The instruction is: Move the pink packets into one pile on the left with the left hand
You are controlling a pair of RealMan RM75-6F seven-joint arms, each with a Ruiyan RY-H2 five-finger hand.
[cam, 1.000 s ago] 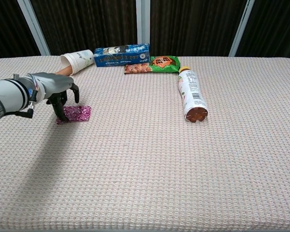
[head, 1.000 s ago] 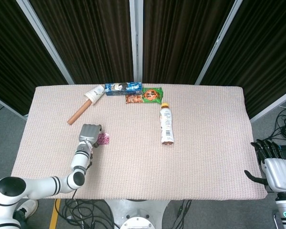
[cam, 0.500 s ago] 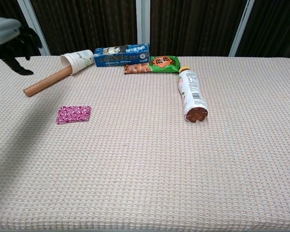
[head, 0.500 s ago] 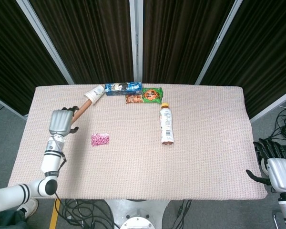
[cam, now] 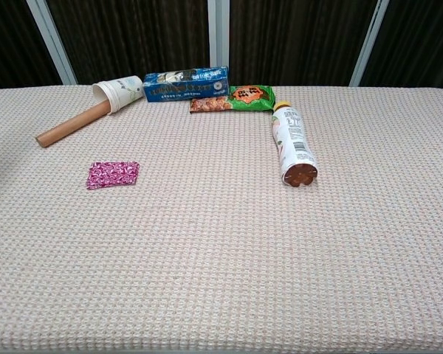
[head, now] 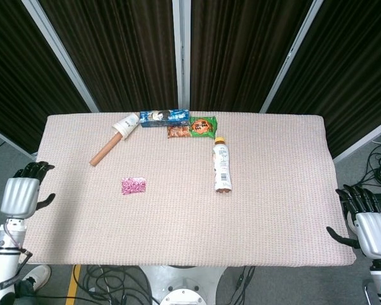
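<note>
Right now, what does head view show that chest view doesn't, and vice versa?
Only the head view shows the left hand and right hand, both off the table's side edges and holding nothing, plus the floor cables. Only the chest view shows the bottle's brown bottom end face-on. Both show the pink packet, paper cup, brown tube, blue box, green snack packet.

A: Where does the packet (head: 133,185) lie relative to the left hand (head: 20,196)?

B: On the tabletop (head: 279,190), well right of the left hand, which sits off the left edge.

A: And beyond the packet?

B: A tube (head: 105,151) runs into a tipped cup (head: 125,126); right of those lie a box (head: 164,117), then a snack bag (head: 193,128). A bottle (head: 221,166) lies right of the packet, between both hands. The right hand (head: 366,223) sits off the right edge.
</note>
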